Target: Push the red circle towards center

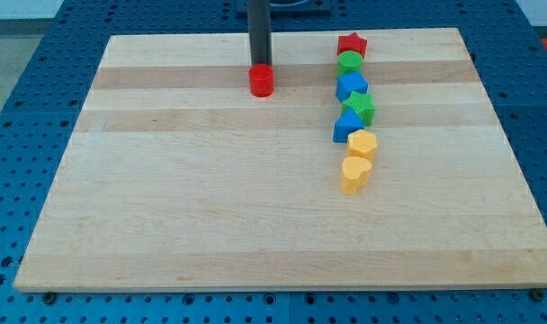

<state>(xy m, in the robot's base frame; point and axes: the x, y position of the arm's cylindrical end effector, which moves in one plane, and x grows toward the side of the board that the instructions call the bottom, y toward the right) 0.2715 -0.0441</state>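
The red circle (pixel 262 81) is a short red cylinder near the view's top, left of the block column. My dark rod comes down from the top edge and my tip (pixel 259 65) rests just behind the red circle, on its upper side, touching or nearly touching it. The wooden board (pixel 210 207) lies under everything.
A curved column of blocks runs down the view's right of centre: red star (pixel 352 44), green circle (pixel 350 62), blue block (pixel 352 86), green star (pixel 360 107), blue triangle-like block (pixel 346 127), yellow hexagon (pixel 363 143), yellow heart (pixel 354 173). A blue perforated table (pixel 22 108) surrounds the board.
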